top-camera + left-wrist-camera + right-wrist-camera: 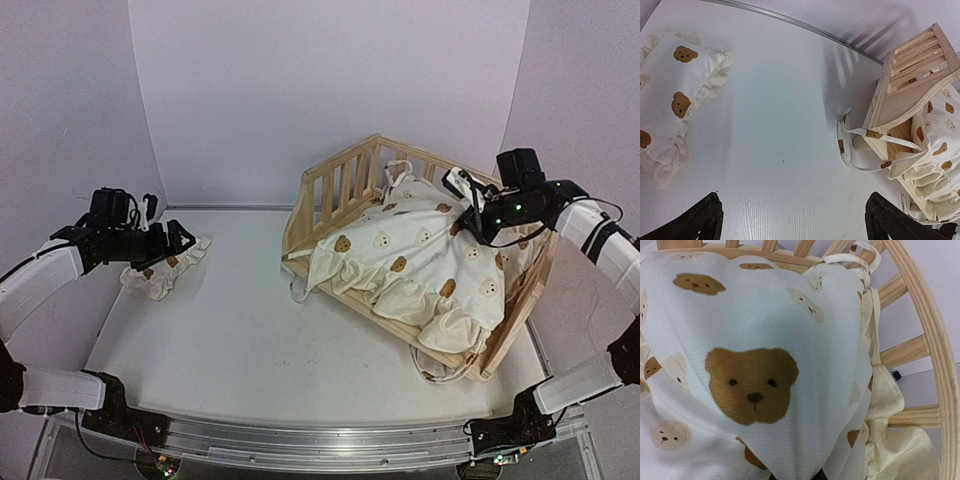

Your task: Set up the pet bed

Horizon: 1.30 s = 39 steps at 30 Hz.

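The pine pet bed frame (325, 190) stands at the right of the table, slatted rails on three sides. The cream bear-print cushion (410, 255) lies bunched inside it, spilling over the open front. My right gripper (478, 218) is shut on the cushion's fabric near the right rail; in the right wrist view the cloth (770, 370) is pulled into a fold that runs down between the jaws and hides them. The small matching pillow (163, 268) lies at the far left. My left gripper (185, 240) hovers open just above it, holding nothing; both dark fingertips show in the left wrist view.
White ties (860, 150) from the cushion trail onto the table by the frame's front left corner. More ties (440, 372) hang at the frame's front right corner. The white backdrop walls stand close behind and beside the frame.
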Motion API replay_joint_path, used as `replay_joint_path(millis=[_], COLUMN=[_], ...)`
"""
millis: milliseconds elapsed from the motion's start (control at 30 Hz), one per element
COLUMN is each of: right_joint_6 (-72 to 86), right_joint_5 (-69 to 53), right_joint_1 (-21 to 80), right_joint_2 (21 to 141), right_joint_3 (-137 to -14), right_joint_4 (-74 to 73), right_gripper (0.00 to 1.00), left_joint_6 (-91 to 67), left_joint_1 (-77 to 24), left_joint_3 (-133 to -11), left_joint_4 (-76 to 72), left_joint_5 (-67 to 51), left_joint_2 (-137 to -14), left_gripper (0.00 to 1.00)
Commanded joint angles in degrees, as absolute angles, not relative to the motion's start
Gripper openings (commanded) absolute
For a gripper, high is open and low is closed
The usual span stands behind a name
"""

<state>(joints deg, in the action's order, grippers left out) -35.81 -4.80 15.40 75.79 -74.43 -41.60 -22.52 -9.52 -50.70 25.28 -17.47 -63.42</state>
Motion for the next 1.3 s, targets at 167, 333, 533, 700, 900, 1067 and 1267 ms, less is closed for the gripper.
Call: replay_joint_path(millis=[167, 333, 533, 700, 900, 1067, 1267], right_joint_6=[-24.5, -16.2, 2.9, 10.4, 10.6, 9.5, 10.4], right_joint_5=[6.6, 23.0, 21.0, -5.1, -8.1, -5.0, -4.0], right_joint_1=[15.5, 25.0, 33.7, 37.5, 41.3, 41.3, 41.4], right_joint_2=[80.9, 82.4, 85.8, 85.4, 83.8, 79.3, 73.8], right_joint_3=[-72.1, -84.4, -96.9, -91.3, -85.1, -78.1, -74.8], right_joint_4=[-38.9, -48.7, -55.4, -45.2, -46.3, -48.9, -49.6], right_gripper=[0.43, 0.98, 0.98, 0.98, 0.98, 0.98, 0.98], left_joint_6=[-22.5, -20.5, -18.9, -13.5, -10.5, -8.6, -8.3], left_joint_1=[-11.7, -14.4, -21.9, -28.3, -30.1, -31.0, -32.2], left_joint_3=[-53.7, -53.1, -55.2, -65.0, -76.4, -83.0, -89.1], left_joint_4=[21.3, 16.7, 1.0, -5.8, -5.8, -5.9, -6.0], left_joint_5=[-18.7, -25.2, -33.1, -29.6, -21.2, -21.6, -23.2], left_joint_2=[-61.6, -64.3, -72.6, -85.0, -97.3, -104.9, -110.7], left_gripper=[0.99, 0.99, 1.00, 0.99, 0.98, 0.96, 0.92])
